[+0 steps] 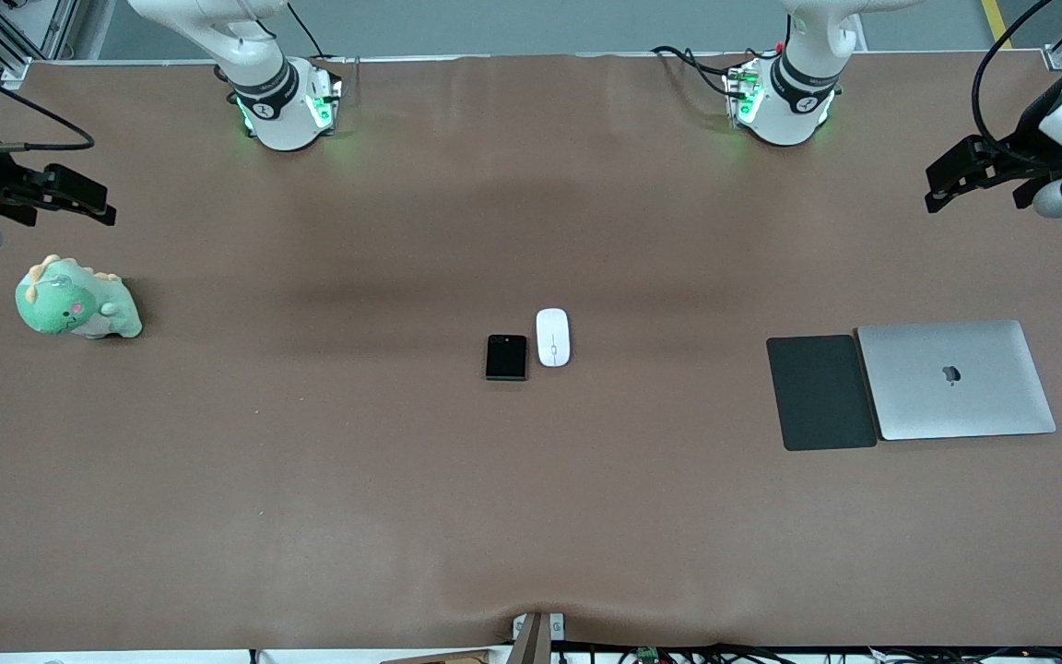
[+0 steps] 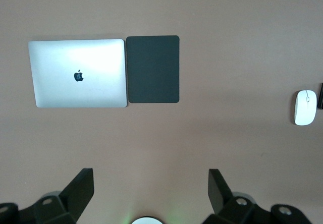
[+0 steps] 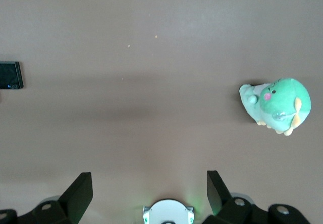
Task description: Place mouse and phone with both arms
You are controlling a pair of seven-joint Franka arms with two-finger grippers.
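Observation:
The white mouse (image 1: 552,337) lies flat at the middle of the brown table, and it also shows in the left wrist view (image 2: 305,107). The black phone (image 1: 506,357) lies beside it, toward the right arm's end and almost touching; it also shows in the right wrist view (image 3: 10,75). My left gripper (image 1: 935,189) hangs open and empty over bare table at the left arm's end (image 2: 150,183). My right gripper (image 1: 102,207) hangs open and empty over bare table at the right arm's end (image 3: 150,186). Both are well away from the mouse and the phone.
A closed silver laptop (image 1: 955,379) lies at the left arm's end, with a dark grey pad (image 1: 820,392) beside it toward the middle. A green dinosaur plush (image 1: 76,300) sits at the right arm's end. The two arm bases (image 1: 287,106) (image 1: 782,101) stand along the table's edge farthest from the front camera.

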